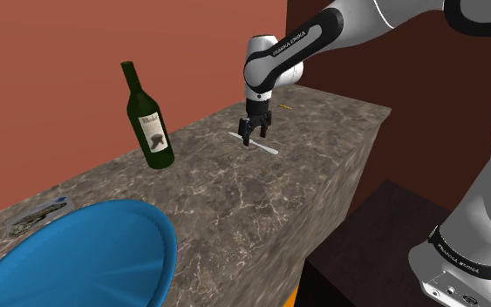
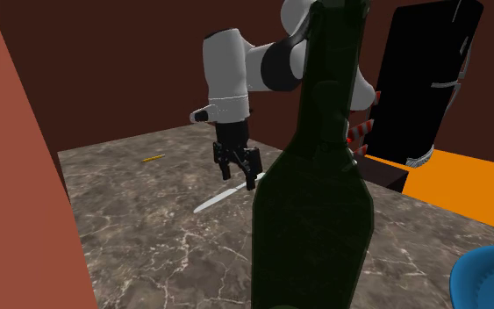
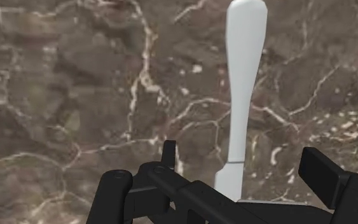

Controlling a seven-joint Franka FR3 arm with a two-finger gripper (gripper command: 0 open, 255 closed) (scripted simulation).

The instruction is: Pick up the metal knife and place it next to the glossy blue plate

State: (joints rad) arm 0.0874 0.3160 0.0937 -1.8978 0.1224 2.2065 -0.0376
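A plain white knife [image 1: 258, 145] lies flat on the marble counter [image 1: 235, 192], far from the glossy blue plate [image 1: 86, 257] at the near end. My black gripper [image 1: 255, 133] hangs just above the middle of the knife, open. In the wrist view the knife [image 3: 244, 83] runs away from the gripper [image 3: 217, 173] and passes between the two fingers [image 3: 327, 175], which stand apart and do not touch it. In the second exterior view the gripper [image 2: 241, 167] is over the knife [image 2: 218, 199], and the plate [image 2: 490, 276] shows at the lower right corner.
A dark green wine bottle [image 1: 150, 118] stands upright on the counter between knife and plate; it looms close in the second exterior view [image 2: 315, 176]. A small yellow stick [image 1: 284, 105] lies beyond the knife. A small dark object [image 1: 38, 215] lies beside the plate. Red wall behind.
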